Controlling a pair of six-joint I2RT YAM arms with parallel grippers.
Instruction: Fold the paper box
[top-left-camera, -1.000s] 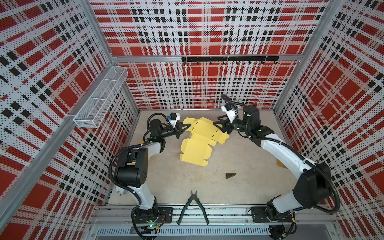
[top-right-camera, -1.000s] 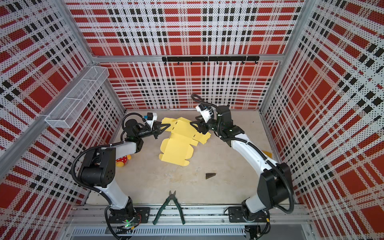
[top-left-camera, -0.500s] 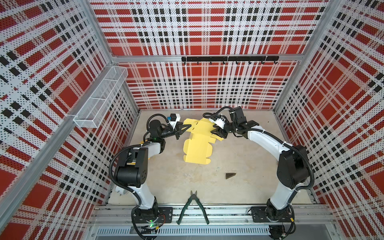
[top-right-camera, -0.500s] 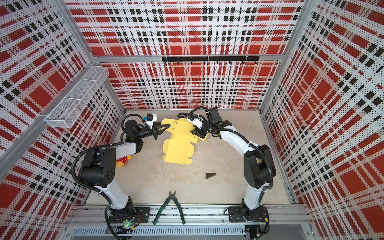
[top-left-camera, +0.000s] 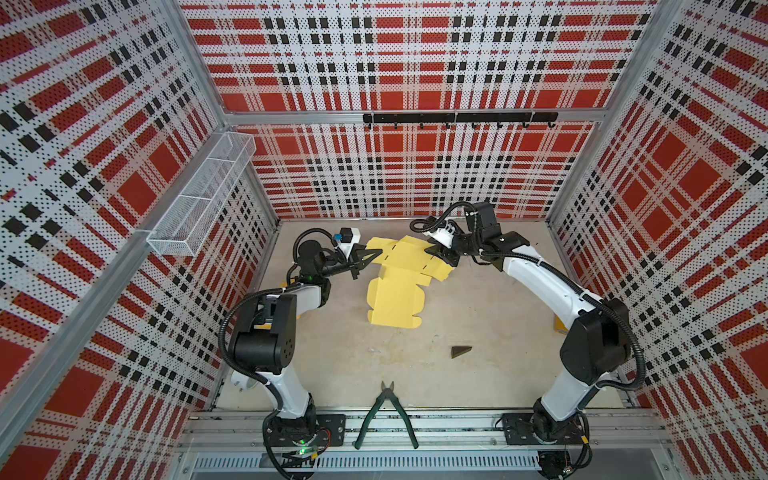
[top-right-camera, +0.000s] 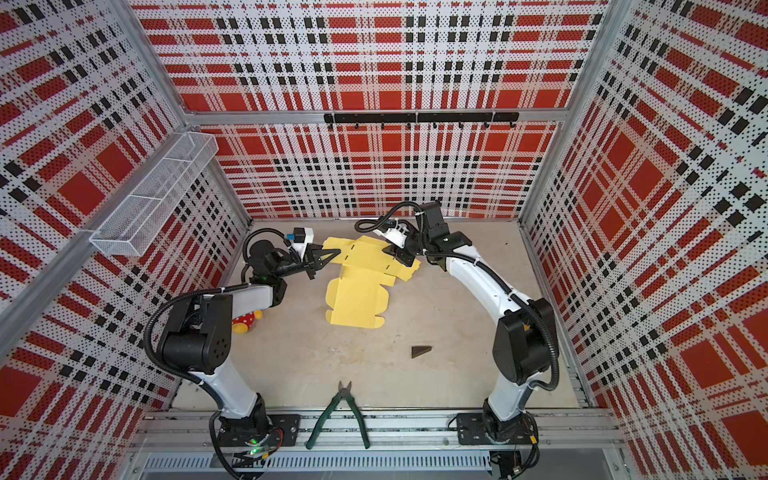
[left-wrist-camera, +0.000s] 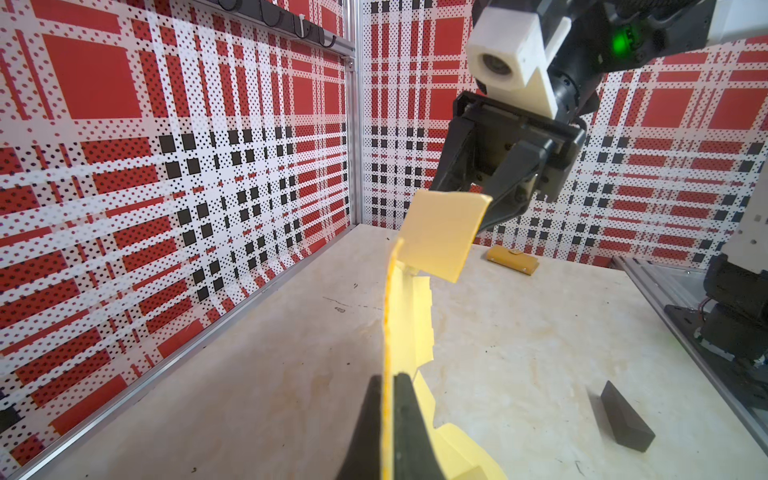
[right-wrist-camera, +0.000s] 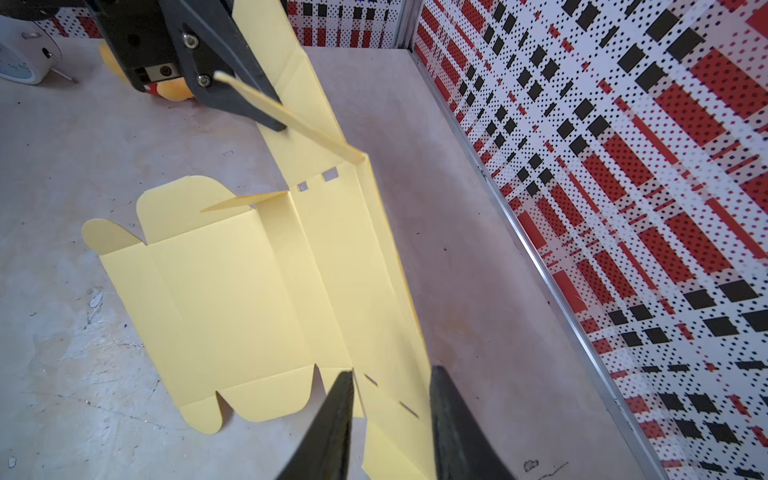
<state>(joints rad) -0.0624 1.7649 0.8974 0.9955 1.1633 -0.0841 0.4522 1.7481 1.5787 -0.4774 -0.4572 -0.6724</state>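
The paper box (top-left-camera: 397, 291) (top-right-camera: 357, 297) is a pale yellow die-cut sheet, flat on the table at its near end and lifted at its far end. My left gripper (top-left-camera: 378, 252) (top-right-camera: 336, 252) is shut on the sheet's left flap; the left wrist view shows its jaws (left-wrist-camera: 387, 379) pinching the thin edge. My right gripper (top-left-camera: 442, 255) (top-right-camera: 399, 255) is at the sheet's far right side. In the right wrist view its fingers (right-wrist-camera: 340, 411) stand apart, open, with a slotted panel of the paper box (right-wrist-camera: 232, 291) between them.
Green-handled pliers (top-left-camera: 386, 409) lie at the table's front edge. A dark wedge (top-left-camera: 461, 351) sits right of centre. A plush toy (top-right-camera: 245, 322) lies by the left arm. A small orange-yellow piece (left-wrist-camera: 513, 259) lies by the right wall. A wire basket (top-left-camera: 199, 199) hangs on the left wall.
The right gripper's jaws have narrowed around the sheet's right side, and the right arm has shifted. The sheet's near end has swung a little to the right. The left gripper has stayed put.
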